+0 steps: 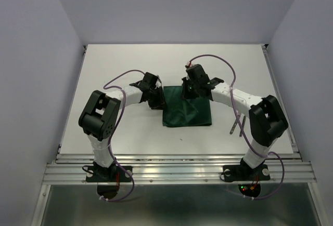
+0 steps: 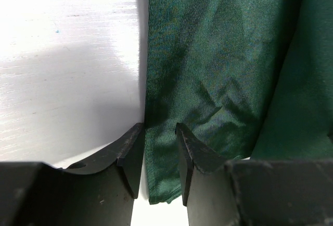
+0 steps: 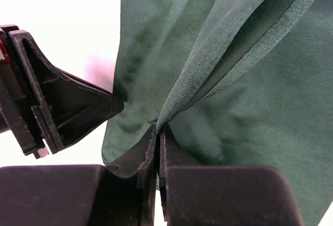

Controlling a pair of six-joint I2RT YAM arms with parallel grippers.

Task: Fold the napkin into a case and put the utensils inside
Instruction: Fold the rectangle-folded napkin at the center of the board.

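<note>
Between the two tools, on the white tabletop [image 1: 119, 70], lies the dark green napkin [image 1: 186, 113], mostly flat. The right tool [image 3: 157, 132] sits over its far half with jaws fully closed, pinching a doubled edge of the cloth; from that pinch a fold rises off the surface and opens into a narrow loop. The left tool [image 2: 158, 132] is at the napkin's left edge, jaws about a third open, one finger over the bare tabletop and the other over the cloth. The hem runs into the gap between them and nothing is clamped. Well off to the right tool's outer side, beside the right arm [image 1: 265, 119], the silver utensils [image 1: 235, 124] lie on the tabletop, too small to tell apart.
</note>
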